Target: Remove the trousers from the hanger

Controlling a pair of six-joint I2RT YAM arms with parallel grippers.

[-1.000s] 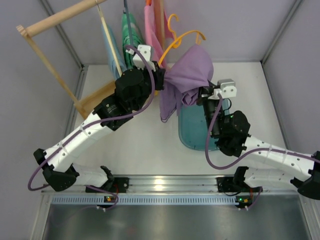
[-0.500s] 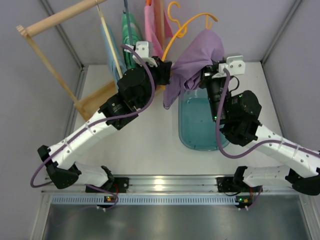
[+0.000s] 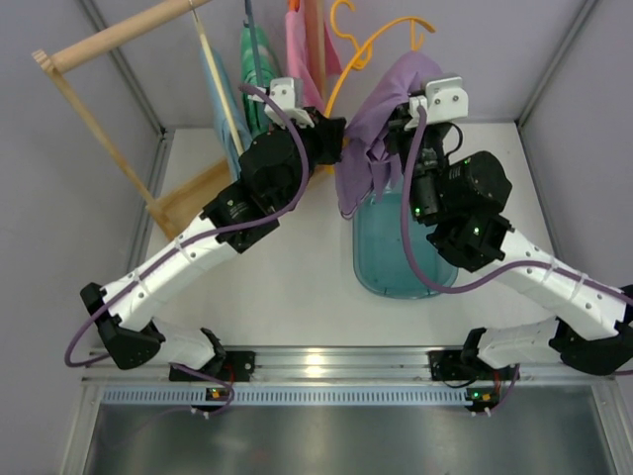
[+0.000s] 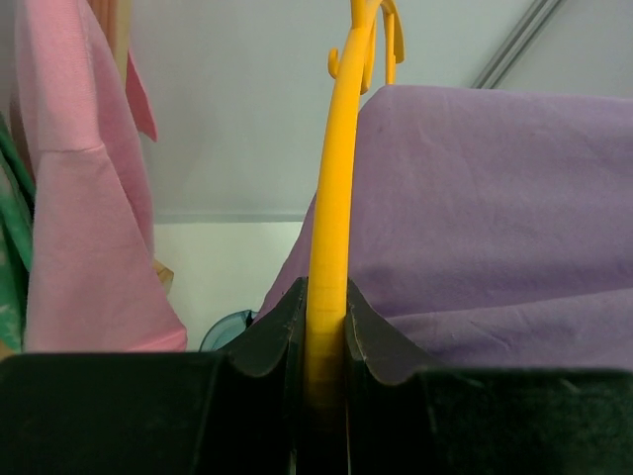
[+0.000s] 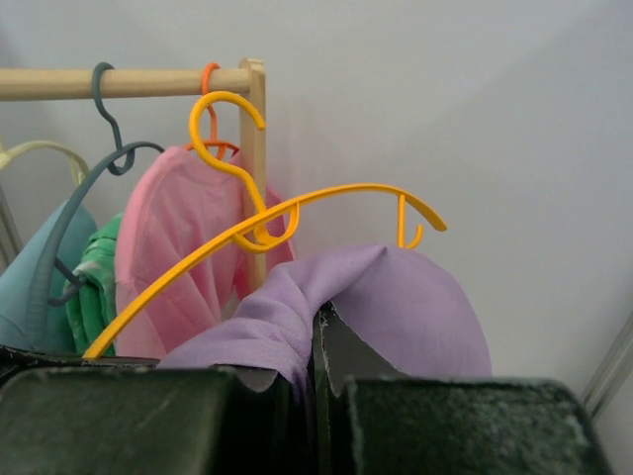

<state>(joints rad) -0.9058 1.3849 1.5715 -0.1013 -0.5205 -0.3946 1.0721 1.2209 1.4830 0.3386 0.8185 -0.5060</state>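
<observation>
left wrist, hanger point(image 4: 331, 247) top cropped, trousers point(image 4: 495, 218) cropped

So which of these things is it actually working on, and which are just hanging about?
In the job:
trousers
hanger
left gripper, shut on the hanger
right gripper, shut on the trousers

Just about:
pink garment
green garment
blue-grey hanger
wooden rack
blue tub

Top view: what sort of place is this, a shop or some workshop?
Probably a robot test booth, staged as a small laundry corner: a left arm and a right arm bolted to a white table, plain grey walls, and a wooden rack hung with clothes.
</observation>
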